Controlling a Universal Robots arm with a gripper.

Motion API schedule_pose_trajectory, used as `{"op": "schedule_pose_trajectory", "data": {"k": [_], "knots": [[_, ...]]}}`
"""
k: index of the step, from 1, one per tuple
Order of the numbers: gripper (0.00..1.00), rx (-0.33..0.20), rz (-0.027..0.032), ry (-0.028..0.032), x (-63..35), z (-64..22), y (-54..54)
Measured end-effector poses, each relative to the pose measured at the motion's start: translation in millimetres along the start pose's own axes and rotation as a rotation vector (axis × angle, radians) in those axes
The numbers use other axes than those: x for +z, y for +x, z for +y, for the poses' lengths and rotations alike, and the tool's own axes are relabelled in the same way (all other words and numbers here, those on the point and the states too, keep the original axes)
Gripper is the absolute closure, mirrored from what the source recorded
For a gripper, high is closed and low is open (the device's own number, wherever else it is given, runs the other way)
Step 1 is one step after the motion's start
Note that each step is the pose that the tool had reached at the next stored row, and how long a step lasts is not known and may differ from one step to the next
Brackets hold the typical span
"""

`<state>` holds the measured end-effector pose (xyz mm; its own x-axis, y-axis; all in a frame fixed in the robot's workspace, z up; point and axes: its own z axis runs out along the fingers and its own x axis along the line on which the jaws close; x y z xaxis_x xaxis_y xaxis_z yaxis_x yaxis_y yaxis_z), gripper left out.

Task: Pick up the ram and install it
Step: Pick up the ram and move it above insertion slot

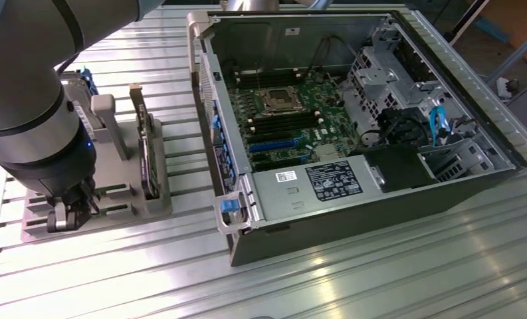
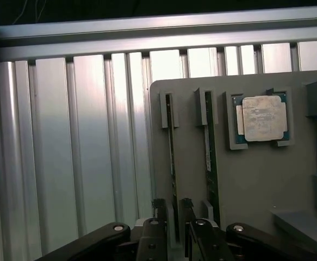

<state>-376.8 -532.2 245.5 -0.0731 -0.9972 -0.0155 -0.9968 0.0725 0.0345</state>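
Observation:
Two green ram sticks stand on edge in slots of a grey holder (image 2: 256, 179). My gripper (image 2: 173, 209) straddles the end of one ram stick (image 2: 172, 157), one finger on each side with narrow gaps, so it looks open. The twin stick (image 2: 210, 157) stands in the neighbouring slot. In the exterior view my gripper (image 1: 68, 214) is down on the grey holder (image 1: 121, 199) at the exterior view's left, with the arm above it. The open computer case (image 1: 352, 113) lies at the exterior view's right, its motherboard (image 1: 290, 113) exposed.
A square silver processor chip (image 2: 263, 118) sits in a pocket of the holder beside the sticks. A dark expansion card (image 1: 148, 156) stands upright in the holder near the case. Everything rests on a ribbed metal table (image 1: 352, 272).

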Motion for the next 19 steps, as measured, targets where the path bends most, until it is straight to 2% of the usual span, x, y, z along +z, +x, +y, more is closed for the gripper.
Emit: {"op": "schedule_pose_trajectory", "data": {"k": [19], "knots": [[0.76,0.000,0.0000,0.0000,13.5,-0.5,0.6]]}}
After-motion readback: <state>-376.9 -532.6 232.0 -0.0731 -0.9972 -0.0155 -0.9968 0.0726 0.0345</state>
